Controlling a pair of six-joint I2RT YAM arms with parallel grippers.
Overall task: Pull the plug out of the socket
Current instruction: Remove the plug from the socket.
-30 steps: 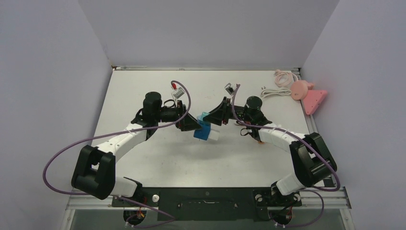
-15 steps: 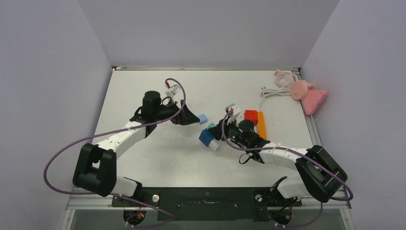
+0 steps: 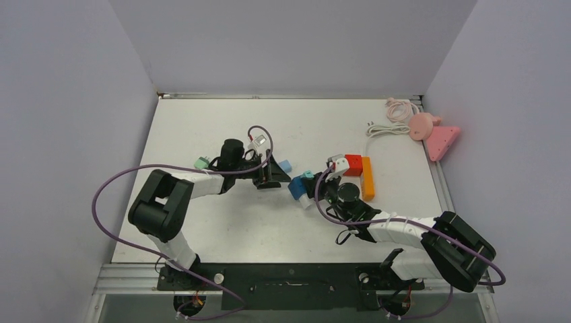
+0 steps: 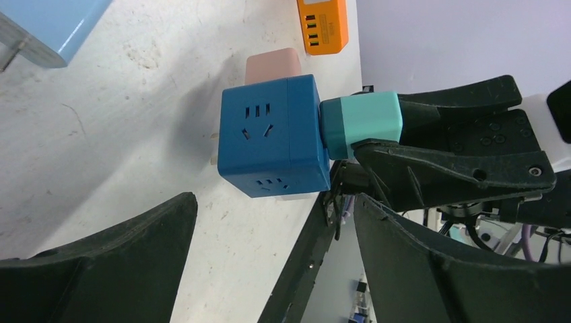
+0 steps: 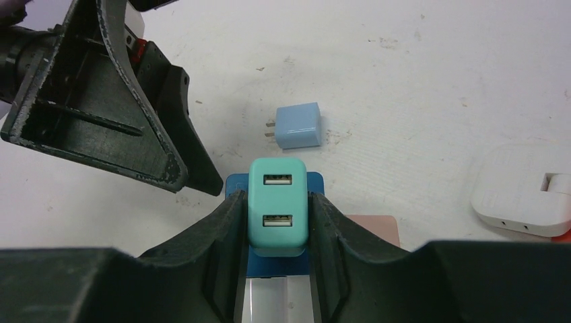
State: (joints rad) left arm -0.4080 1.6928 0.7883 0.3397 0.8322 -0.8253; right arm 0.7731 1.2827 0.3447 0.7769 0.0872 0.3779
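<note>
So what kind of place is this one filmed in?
Probably a lab test cell: a white table boxed in by plain walls, two robot arms bolted to its near edge, and a socket cube with a teal plug as props.

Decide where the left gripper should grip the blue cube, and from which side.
Grip the cube by two flat plug-free faces, coming from the side away from the teal plug, where the right gripper clamps; the open left gripper is there.
</note>
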